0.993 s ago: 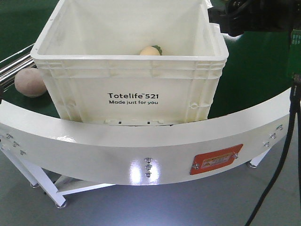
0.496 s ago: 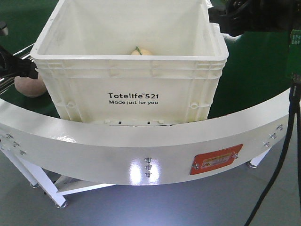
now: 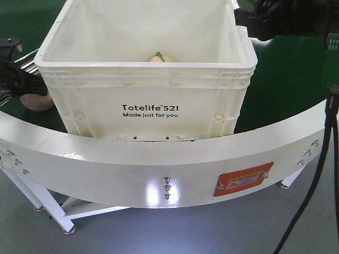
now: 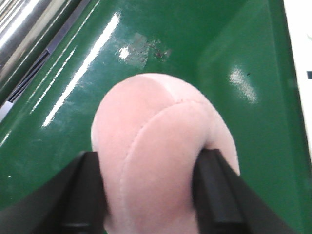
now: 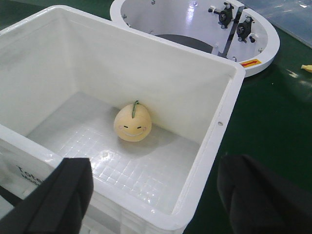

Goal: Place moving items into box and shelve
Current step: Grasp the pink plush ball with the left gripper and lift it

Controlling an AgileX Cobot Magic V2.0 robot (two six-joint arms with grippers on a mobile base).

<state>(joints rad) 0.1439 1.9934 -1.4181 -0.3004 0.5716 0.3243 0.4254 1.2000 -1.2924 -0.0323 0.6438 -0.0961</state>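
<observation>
My left fingers (image 4: 85, 197) are pinching the pinkish-brown plush (image 4: 161, 146), one dark finger against each flank, and the one at 3 o'clock dents the fabric. The plush sits on the green counter (image 4: 204, 63), its stitched seam curving across the top. In the front view it is at 9 o'clock of the box (image 3: 148, 121), just beside the outer wall and partly hidden behind my left arm. Shiny metal rollers (image 4: 22, 27) run along the counter's edge at 10 o'clock in the left wrist view. My right fingers (image 5: 61, 197) are spread wide with nothing between them, hanging above the box's near corner. The yellow-orange plush (image 5: 132, 124) lies alone on the gridded floor inside the box, close to the far wall, its stitched smile facing my right wrist camera and its green stem pointing to 12 o'clock. The box stands upright on the counter, its black print facing the front camera. A white curved rim (image 5: 195, 29) sits at the counter's edge beyond the box at 1 o'clock.
</observation>
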